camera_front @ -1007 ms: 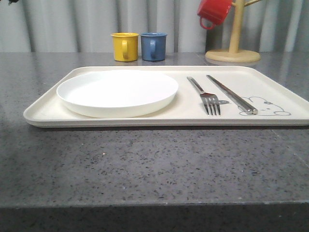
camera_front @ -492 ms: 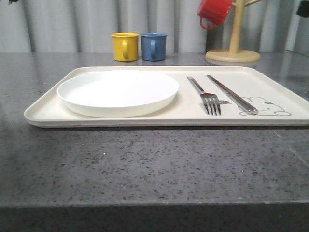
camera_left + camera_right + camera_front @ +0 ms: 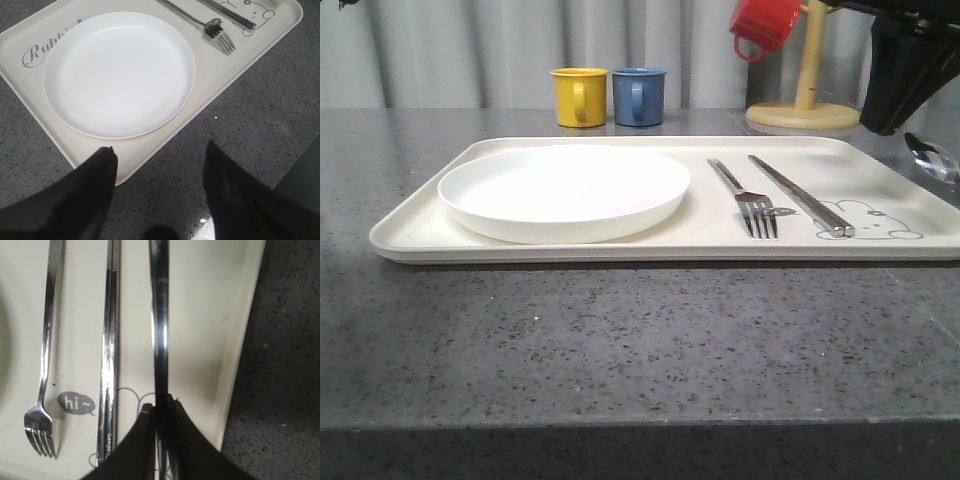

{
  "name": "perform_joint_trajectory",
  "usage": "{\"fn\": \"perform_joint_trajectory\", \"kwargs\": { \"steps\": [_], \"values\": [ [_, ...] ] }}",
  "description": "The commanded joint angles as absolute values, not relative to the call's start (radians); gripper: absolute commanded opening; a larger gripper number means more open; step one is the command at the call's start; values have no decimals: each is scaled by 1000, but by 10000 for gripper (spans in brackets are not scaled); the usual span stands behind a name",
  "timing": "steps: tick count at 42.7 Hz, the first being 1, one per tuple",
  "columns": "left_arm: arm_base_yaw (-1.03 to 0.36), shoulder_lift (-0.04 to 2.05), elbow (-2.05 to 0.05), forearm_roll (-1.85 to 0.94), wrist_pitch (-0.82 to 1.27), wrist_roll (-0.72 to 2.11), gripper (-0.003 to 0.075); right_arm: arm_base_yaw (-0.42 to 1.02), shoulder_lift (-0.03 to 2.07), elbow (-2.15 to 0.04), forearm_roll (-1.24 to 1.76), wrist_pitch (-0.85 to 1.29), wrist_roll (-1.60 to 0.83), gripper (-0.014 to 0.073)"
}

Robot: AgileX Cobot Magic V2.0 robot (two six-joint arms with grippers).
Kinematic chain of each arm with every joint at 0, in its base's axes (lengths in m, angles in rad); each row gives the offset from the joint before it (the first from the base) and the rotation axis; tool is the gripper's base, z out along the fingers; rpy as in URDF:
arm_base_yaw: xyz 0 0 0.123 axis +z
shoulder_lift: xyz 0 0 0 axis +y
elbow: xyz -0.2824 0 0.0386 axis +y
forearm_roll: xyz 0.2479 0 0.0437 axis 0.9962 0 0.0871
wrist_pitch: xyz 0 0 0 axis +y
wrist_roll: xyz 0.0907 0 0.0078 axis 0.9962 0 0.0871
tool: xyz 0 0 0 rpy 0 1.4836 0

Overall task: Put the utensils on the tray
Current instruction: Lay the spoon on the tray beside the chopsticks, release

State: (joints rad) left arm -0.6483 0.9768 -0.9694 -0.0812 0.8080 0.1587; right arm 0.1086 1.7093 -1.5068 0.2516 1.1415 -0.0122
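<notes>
On the grey speckled table [image 3: 620, 340] sits the cream tray [image 3: 410, 235], already carrying the white plate [image 3: 563, 190] on its left half, with the fork [image 3: 745, 195] and the chopsticks [image 3: 800, 195] lying side by side on its right half, near the rabbit drawing [image 3: 880, 222]. Above the tray's far right edge the right gripper [image 3: 161, 440] is pinched onto the handle of the spoon [image 3: 160, 330]; in the front view the spoon's bowl [image 3: 932, 157] hangs in the air just beyond the tray's right rim. From the right wrist camera the handle runs roughly parallel to the chopsticks [image 3: 109, 350], between them and the tray's rim, so the open strip meant for it looks narrow. The left gripper [image 3: 160, 170] is spread wide and holds nothing, hovering over the table just off the tray's near edge by the plate [image 3: 120, 72]. The main risk, as I judge it, is the landing spot: if the spoon is let go while its bowl overhangs the rim, it could tip off onto the table or come to rest propped on the raised edge. Dropping it from too high could make the smooth steel bounce and skid on the slick tray. Coming down too close to the chopsticks could knock them into the fork [image 3: 42, 365], and a thin handle in a narrow pinch may also swivel as it is lowered.
</notes>
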Motion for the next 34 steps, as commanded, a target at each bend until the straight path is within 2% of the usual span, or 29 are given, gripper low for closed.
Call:
{"fn": "perform_joint_trajectory", "kwargs": {
  "steps": [1,21,26,31,34],
  "values": [
    [-654,967,-995,-89,743,147,389,107,1694,-1531,280,1120,0,15],
    [-654,967,-995,-89,743,147,389,107,1779,-1531,283,1096,35,28],
    [-654,967,-995,-89,743,147,389,107,1781,-1531,283,1096,35,129],
    [-654,967,-995,-89,743,147,389,107,1781,-1531,282,1093,35,286],
    [-654,967,-995,-89,743,147,389,107,1777,-1531,282,1090,32,321]
  ]
}}
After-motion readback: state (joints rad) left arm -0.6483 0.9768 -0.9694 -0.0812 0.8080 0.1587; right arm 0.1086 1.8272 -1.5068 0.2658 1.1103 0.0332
